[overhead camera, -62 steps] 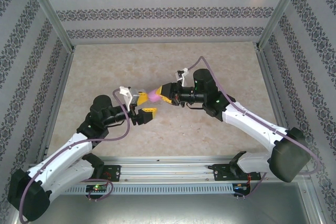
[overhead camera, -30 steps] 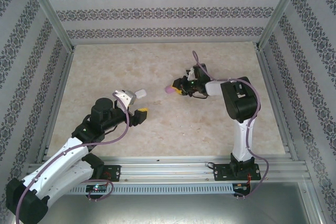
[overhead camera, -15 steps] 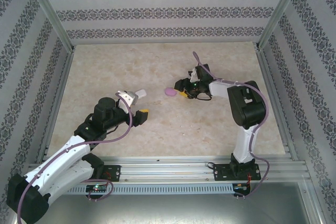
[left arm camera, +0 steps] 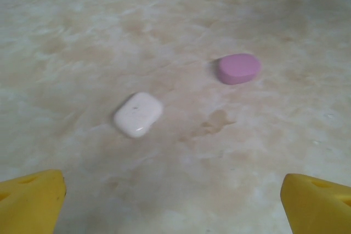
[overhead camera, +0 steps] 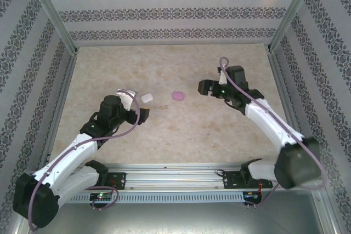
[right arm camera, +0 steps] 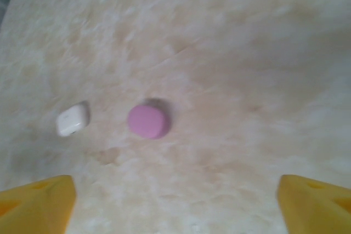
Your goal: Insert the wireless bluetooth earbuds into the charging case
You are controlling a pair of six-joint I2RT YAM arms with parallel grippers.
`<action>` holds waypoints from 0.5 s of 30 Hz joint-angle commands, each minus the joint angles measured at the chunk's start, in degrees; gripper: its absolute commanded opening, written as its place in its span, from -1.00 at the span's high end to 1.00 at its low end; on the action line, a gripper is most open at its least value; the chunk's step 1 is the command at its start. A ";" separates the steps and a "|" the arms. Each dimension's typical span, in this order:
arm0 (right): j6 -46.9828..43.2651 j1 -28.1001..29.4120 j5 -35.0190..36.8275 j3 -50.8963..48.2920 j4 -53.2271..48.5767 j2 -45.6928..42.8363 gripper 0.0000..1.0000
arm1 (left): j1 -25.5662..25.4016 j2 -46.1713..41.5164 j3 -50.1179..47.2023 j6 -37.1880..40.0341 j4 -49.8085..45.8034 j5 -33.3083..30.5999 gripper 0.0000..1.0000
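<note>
Both released: left pincer (left arm camera: 175, 201), right pincer (right arm camera: 175, 198). White pebble-shaped plastic case (left arm camera: 138, 114) and lilac plastic case (left arm camera: 238, 68) look shut, so leave them shut and withdraw both arms.

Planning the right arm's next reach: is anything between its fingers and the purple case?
Nothing visible does. Only bare tabletop lies between the open right gripper and the purple case. The white case sits past it, on the far side.

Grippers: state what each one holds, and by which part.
Nothing. The left gripper and right gripper are open; the rounded white plastic case and rounded purple plastic case lie free.
</note>
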 commanded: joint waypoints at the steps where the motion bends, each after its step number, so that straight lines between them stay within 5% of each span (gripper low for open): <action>1: -4.96 -1.51 14.20 -5.90 1.63 -6.14 -0.96 | 2.91 0.69 0.10 -1.01 3.55 -3.74 -1.00; 8: -13.30 -3.77 27.21 -18.53 12.28 -15.76 -0.97 | 7.17 1.71 -3.40 5.11 8.81 -13.49 -1.00; 15: -18.46 -9.34 26.03 -30.98 30.61 -17.73 -0.96 | 11.02 3.68 -12.22 6.54 21.17 -16.35 -1.00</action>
